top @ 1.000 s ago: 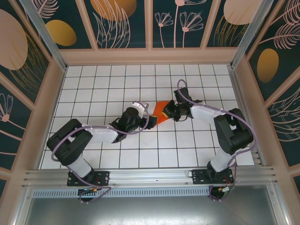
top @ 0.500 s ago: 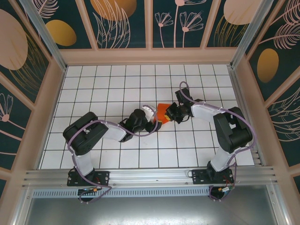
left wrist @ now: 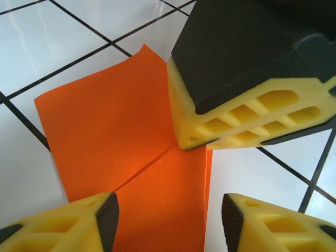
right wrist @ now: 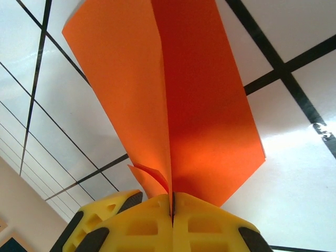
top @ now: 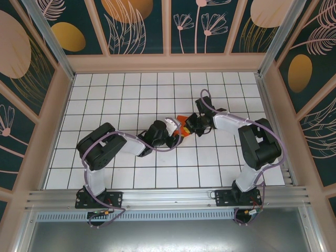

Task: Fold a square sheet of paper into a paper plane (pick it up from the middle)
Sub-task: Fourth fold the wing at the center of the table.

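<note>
sq sheet: matt paper; table: glossy tile; L claw: matt plastic

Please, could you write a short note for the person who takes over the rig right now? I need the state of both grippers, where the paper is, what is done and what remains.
Left gripper: open, with its fingers on either side of the paper's edge and not closed on it.
Right gripper: shut on the paper, pinching a folded edge.
Paper: at the middle of the table, between the two grippers.
Done: at least one fold is made; a crease and overlapping layers show.
Left: the remaining folds. The paper is not a pointed plane yet.
</note>
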Tool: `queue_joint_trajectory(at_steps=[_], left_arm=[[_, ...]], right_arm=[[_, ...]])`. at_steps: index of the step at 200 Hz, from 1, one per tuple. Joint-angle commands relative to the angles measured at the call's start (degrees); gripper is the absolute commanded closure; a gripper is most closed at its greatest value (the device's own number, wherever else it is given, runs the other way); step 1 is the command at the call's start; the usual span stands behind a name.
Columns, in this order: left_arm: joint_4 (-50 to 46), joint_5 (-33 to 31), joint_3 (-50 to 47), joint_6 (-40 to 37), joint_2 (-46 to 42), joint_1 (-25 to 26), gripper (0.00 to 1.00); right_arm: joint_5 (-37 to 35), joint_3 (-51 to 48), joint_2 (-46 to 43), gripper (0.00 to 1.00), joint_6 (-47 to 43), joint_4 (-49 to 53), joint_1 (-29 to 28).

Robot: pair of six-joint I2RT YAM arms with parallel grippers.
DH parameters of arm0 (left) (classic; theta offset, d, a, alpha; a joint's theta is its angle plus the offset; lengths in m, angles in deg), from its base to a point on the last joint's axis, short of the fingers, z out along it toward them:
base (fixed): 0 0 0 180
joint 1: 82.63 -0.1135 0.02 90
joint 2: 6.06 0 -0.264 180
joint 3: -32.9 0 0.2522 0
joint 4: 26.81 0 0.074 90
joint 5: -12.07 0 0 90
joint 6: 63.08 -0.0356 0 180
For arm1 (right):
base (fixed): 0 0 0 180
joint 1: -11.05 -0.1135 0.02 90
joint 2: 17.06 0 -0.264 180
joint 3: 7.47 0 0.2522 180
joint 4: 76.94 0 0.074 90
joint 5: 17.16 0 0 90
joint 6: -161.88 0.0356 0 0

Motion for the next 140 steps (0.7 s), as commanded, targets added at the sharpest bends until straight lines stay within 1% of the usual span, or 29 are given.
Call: queue_joint_trajectory(at_steps=[1, 27, 54, 79, 91, 116, 125, 140], left_arm=[[-0.7, 1.2, 1.7, -1.1, 0.9, 0.4, 0.51], [-0.9, 0.5, 1.5, -0.7, 0.8, 0.4, 0.62], [-1.1, -0.4, 0.9, -0.8, 1.0, 0.4, 0.72], [-1.0, -0.8, 0.4, -1.0, 0.8, 0.4, 0.82], [-1.0, -0.8, 0.3, -0.8, 0.6, 0.4, 0.85], [-0.1, 0.1, -0.4, 0.9, 0.0, 0.4, 0.88], [0.1, 0.2, -0.7, 2.3, -0.2, 0.5, 0.88], [-0.3, 0.5, -0.9, 5.3, -0.8, 0.4, 0.88]], right_arm=[[1.7, 1.9, 1.7, 1.0, 0.1, 2.4, -0.1], [2.2, 2.4, 2.3, 0.99, -0.4, 2.5, -0.5], [2.6, 2.7, 2.1, 0.92, -1.0, 2.6, -0.6], [2.3, 3.4, 1.6, 0.78, -1.9, 3.2, -0.3], [2.0, 3.7, 1.1, 0.7, -2.4, 3.5, 0.0], [1.3, 3.6, -0.5, 0.52, -4.5, 3.9, 1.4], [1.2, 3.1, -1.4, 0.48, -5.8, 3.1, 2.1], [1.0, 0.9, -3.6, 0.45, -8.1, 0.0, 3.6]])
